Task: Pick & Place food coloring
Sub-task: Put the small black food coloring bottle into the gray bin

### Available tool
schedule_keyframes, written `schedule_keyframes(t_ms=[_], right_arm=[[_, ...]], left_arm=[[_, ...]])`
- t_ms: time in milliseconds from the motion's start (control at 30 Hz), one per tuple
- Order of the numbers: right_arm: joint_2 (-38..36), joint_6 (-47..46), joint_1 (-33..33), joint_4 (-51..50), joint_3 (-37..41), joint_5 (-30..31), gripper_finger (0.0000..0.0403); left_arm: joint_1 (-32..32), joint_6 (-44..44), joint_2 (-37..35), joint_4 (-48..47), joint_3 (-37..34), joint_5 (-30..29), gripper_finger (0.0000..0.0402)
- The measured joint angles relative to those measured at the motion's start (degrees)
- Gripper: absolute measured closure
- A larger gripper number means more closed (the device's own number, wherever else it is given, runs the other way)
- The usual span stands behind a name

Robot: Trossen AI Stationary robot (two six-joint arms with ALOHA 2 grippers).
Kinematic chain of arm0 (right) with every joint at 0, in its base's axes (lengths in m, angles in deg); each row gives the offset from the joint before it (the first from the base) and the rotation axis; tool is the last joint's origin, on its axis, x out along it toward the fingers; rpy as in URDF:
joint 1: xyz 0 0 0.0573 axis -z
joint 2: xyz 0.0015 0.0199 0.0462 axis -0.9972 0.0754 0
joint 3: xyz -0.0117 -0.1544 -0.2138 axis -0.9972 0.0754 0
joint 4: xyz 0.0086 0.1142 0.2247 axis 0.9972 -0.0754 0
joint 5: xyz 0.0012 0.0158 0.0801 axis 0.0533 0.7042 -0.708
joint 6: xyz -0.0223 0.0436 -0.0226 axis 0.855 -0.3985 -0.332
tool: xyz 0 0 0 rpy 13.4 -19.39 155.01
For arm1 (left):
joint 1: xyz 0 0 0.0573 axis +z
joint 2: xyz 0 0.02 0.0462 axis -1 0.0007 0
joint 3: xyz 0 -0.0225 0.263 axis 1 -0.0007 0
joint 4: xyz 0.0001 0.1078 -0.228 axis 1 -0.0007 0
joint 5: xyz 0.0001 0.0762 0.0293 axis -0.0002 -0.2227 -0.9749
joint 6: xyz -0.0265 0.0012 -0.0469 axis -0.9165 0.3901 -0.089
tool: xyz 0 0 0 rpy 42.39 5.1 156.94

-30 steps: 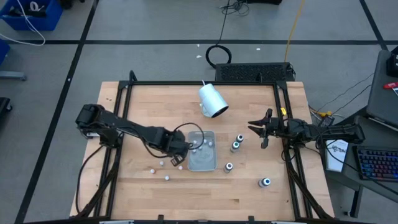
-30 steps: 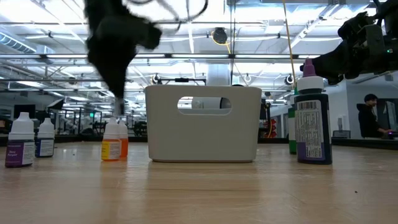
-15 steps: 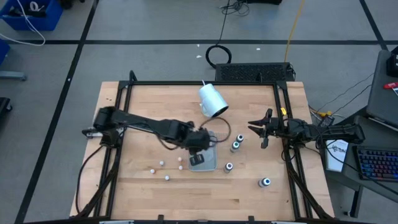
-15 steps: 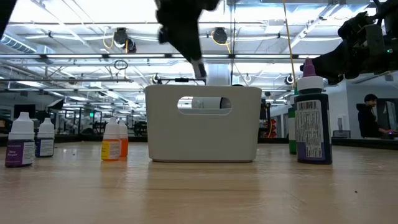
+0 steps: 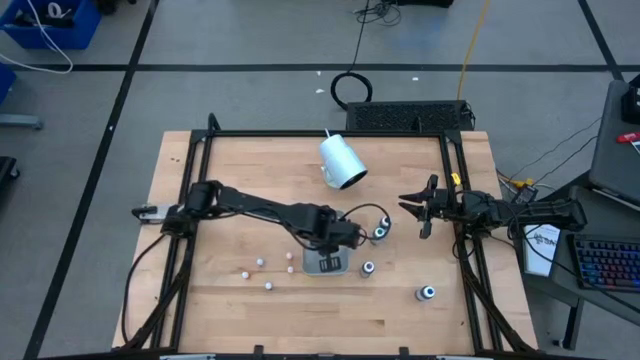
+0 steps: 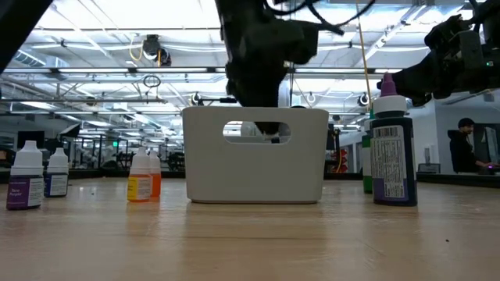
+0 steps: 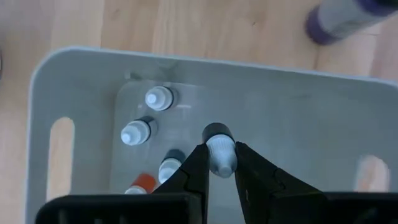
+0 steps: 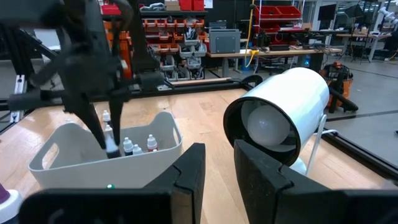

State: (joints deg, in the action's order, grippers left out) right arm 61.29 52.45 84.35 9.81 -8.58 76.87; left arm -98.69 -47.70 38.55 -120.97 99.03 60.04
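The left gripper (image 7: 219,163) is closed on a small whitish bottle (image 7: 220,152), its two dark fingers (image 7: 194,171) pressed against the bottle's sides with only the bottle's width between them. It hangs inside the pale bin (image 5: 325,262), at about the middle of the table (image 5: 250,170), reaching down past the rim. In the right wrist view the held bottle (image 8: 111,144) stands upright, long axis vertical, cap up between the fingers, its base still up off the bin's floor.

Other small bottles (image 7: 158,98) already stand upright in the bin beside the held one, caps up, one of them with an orange-red body (image 7: 143,182).

Left of the bin, five more small bottles (image 5: 265,264) are scattered on the bare wood; from the low view four are seen to stand upright, two with purple labels (image 6: 26,184) and two orange ones (image 6: 141,178). To the right of the bin stand dark bottles with pale caps (image 5: 368,268), one just beside the bin, one farther off near the table's front right (image 5: 427,293); the near one in the low view is upright with a purple cap (image 6: 391,140).

The right gripper (image 5: 424,207) waits at the right side of the table, well apart from the bin, its jaws partly open on nothing. A white lamp stands tilted on the far side of the table.
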Motion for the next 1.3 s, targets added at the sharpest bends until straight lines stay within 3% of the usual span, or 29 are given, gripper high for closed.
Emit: schedule_keyframes(t_ms=[367,1300], right_arm=[[-0.02,0.02,0.0,0.0,0.02,0.0,0.0325],[-0.02,0.01,-0.01,-0.13,0.02,0.0,0.0325]], left_arm=[[0.46,-1.43,4.43,1.53,-0.11,-0.51,0.0346],[1.64,-4.84,4.4,2.68,-2.48,-0.63,0.0346]])
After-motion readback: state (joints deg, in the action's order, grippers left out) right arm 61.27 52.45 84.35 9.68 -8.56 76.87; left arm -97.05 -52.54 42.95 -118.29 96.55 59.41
